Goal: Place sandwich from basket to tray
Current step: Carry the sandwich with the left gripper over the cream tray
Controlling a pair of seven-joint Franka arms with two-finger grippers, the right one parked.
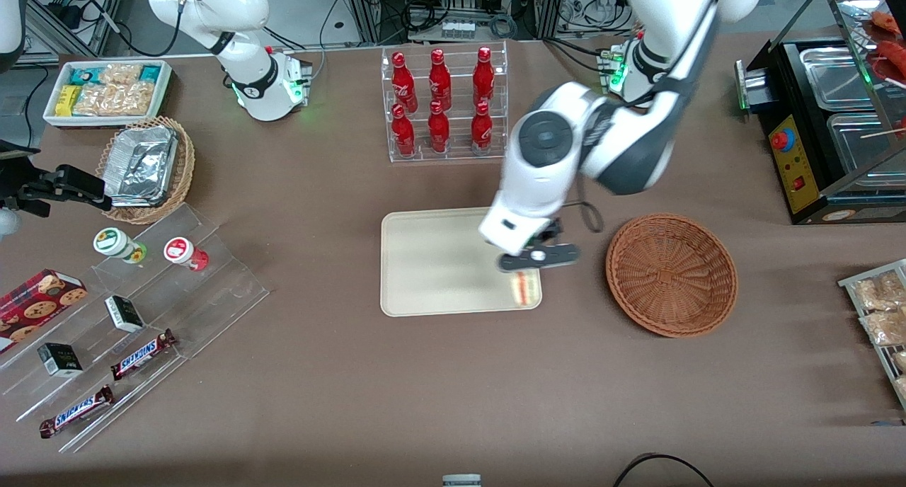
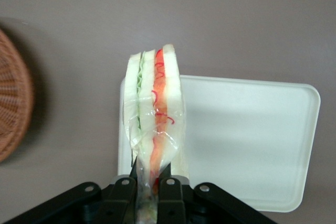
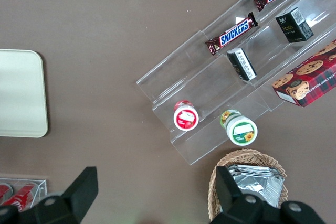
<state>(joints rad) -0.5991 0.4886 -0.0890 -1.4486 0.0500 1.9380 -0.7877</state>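
Note:
My left gripper (image 1: 538, 257) is shut on the sandwich (image 1: 522, 289), a plastic-wrapped wedge of white bread with red, orange and green layers. In the wrist view the sandwich (image 2: 155, 108) sticks out from between the black fingers (image 2: 122, 195) of the gripper (image 2: 147, 188). It hangs over the cream tray (image 1: 425, 260) at the corner nearest the front camera and the basket; whether it touches the tray (image 2: 247, 140) I cannot tell. The reddish-brown wicker basket (image 1: 671, 274) stands empty beside the tray, toward the working arm's end, and its rim (image 2: 13, 103) shows in the wrist view.
A clear rack of red bottles (image 1: 444, 105) stands farther from the front camera than the tray. Toward the parked arm's end are a tan basket of foil containers (image 1: 145, 168), a white snack bin (image 1: 107, 90) and acrylic shelves (image 1: 134, 331). A black food warmer (image 1: 828, 126) stands at the working arm's end.

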